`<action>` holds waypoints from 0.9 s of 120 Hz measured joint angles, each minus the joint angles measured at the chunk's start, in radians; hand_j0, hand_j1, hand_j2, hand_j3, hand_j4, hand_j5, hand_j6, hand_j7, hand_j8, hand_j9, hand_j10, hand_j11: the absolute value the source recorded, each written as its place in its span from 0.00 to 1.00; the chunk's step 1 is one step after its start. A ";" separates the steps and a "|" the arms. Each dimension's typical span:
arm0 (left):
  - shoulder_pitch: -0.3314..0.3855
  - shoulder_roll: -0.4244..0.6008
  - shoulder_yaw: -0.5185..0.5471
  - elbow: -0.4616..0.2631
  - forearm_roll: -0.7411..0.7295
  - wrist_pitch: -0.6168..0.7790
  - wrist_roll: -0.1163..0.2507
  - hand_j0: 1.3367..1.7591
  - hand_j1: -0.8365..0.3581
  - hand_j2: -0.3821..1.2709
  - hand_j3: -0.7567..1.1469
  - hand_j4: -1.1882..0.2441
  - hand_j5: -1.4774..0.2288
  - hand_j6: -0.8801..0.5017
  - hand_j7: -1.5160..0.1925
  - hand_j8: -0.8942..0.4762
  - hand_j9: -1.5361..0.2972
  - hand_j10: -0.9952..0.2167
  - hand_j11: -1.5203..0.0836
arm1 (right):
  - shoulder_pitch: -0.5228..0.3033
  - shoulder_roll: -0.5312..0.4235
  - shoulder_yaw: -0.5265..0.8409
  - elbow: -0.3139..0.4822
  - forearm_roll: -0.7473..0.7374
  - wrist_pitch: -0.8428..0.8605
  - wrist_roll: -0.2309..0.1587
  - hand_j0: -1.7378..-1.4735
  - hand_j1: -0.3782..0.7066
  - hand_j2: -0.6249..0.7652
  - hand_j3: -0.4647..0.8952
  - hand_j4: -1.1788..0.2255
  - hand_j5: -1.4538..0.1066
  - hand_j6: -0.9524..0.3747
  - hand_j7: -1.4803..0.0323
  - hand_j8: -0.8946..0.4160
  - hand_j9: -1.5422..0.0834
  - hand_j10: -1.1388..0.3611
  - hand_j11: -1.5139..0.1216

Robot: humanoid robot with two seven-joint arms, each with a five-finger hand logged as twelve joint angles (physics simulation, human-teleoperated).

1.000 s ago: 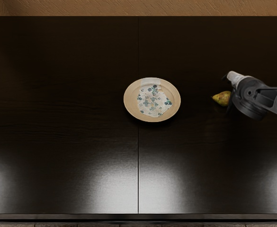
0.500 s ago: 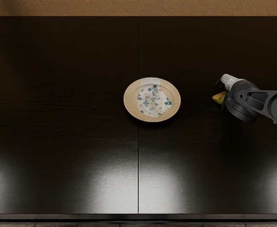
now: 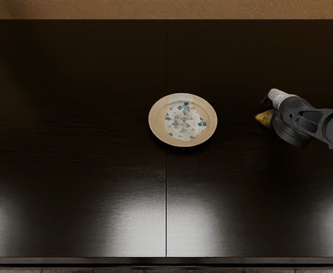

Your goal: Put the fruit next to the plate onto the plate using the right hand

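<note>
Head view of the reach-and-grasp step. The right hand (image 3: 283, 110), its arm entering from the right edge of the dark table (image 3: 98, 170), sits over the fruit (image 3: 263, 117) and hides most of it. Only a small yellowish, pointed end shows, projecting on the side that faces the plate (image 3: 183, 119). The fruit lies on the table in its right half, about midway between the far and near edges, and well apart from the plate. The plate occupies the table's centre, beside the seam that divides the surface; it has a tan rim and a pale, blue-green speckled well, and nothing lies on it.

Whether the hand is open or closed around the fruit cannot be told, since the dark wrist and a pale part of the hand cover the contact area. Whether the fruit is touched or only shadowed is likewise unclear. The left arm is out of view.

Judged from this layout, the task is in its early part: the fruit is not yet lifted and not yet carried. The next move calls for a secure hold on a small, rounded, tapering body that could roll or slip aside under uneven pressure. A lift clear of the table would follow, then a carry toward the table's centre, ending above the plate's well.
</note>
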 joint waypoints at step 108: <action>0.000 0.000 -0.001 0.000 0.000 0.000 0.000 0.76 0.98 0.23 0.40 0.82 0.86 0.63 0.88 0.64 0.83 0.81 0.94 | -0.005 0.020 -0.014 -0.020 -0.008 -0.013 -0.001 0.31 0.54 0.43 0.34 0.48 0.52 0.34 0.55 0.33 0.55 0.43 0.53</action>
